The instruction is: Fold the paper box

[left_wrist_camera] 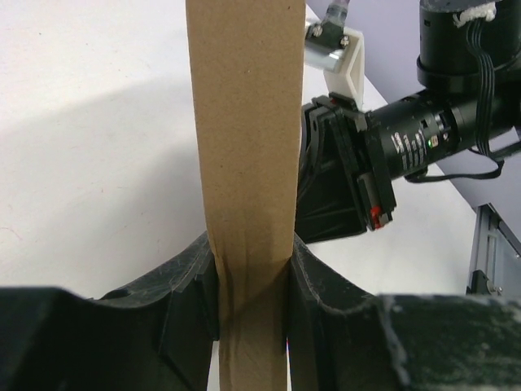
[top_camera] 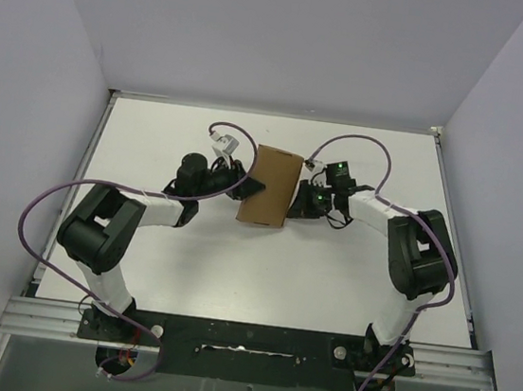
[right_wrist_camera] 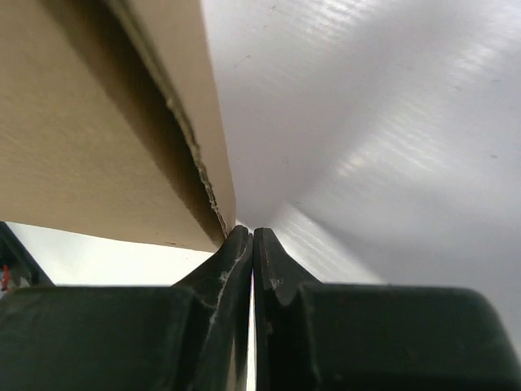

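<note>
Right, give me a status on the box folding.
Done: the paper box looks partly folded, with a panel held tilted between the arms. In hand: the left gripper is clamped on that cardboard panel; the right gripper is shut and empty, its tips at the box's edge. Left: closing it up, since no view shows a finished box.

**Brown paper box (top_camera: 269, 187) clamped over the table's far middle**

The paper box is plain brown cardboard, thin and rectangular. From above its broad face shows, the long side running far to near with the far end leaning slightly right. It lies about midway between the left and right edges of the table (top_camera: 346, 282), nearer the far edge. The left gripper (left_wrist_camera: 251, 281) pinches its left side, where the card is creased. Layered, slightly ragged cut edges run along its right side.
</note>
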`<state>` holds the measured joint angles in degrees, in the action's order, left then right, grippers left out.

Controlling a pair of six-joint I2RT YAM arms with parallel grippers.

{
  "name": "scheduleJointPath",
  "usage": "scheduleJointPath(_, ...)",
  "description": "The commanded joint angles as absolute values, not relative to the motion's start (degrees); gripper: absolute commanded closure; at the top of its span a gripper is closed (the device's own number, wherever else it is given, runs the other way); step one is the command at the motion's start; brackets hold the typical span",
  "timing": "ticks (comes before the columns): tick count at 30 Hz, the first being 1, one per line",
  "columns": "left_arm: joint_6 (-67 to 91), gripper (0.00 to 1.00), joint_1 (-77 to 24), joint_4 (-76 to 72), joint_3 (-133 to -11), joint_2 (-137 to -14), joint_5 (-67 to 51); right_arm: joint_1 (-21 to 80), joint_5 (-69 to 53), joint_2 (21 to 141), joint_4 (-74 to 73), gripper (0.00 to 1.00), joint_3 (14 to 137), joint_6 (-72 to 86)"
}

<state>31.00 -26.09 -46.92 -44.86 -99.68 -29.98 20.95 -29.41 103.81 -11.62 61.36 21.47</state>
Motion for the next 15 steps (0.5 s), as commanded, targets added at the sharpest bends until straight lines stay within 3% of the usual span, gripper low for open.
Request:
scheduleJointPath(1,33.17,0.83,-24.94,-51.79,-45.48,-101.45,-32.31,16.51,-35.35,100.55,-8.05,1.0,61.53,22.08)
scheduleJointPath(15,38.75,0.83,-22.63,-55.11,-42.69,-103.41,-29.92,18.81,-32.96,106.97,-8.74,1.0,62.53,20.52)
